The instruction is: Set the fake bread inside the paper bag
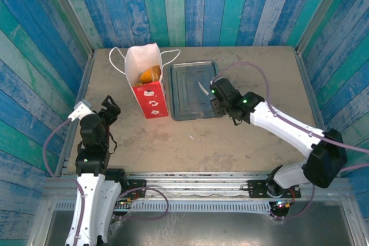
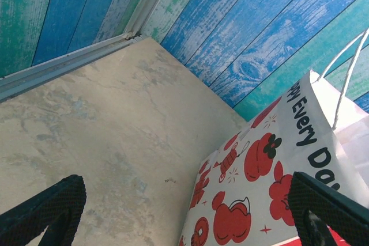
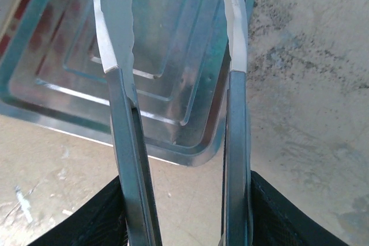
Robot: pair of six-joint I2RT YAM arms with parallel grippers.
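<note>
Tongs (image 3: 124, 142), clamped in R end effector (image 1: 222, 95), hang over grey tray (image 1: 193, 109) at its 3 o'clock rim; tray bare. Fake bread (image 1: 150, 75) sits inside paper bag (image 1: 151, 99) at bench (image 1: 230, 136) 11 o'clock. L end effector (image 1: 108, 109) waits at bag's 8 o'clock, jaws apart. Task looks all but done.

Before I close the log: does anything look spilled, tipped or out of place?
Only a small white scrap on the table before the tray. The paper bag stands upright, bread inside.
</note>
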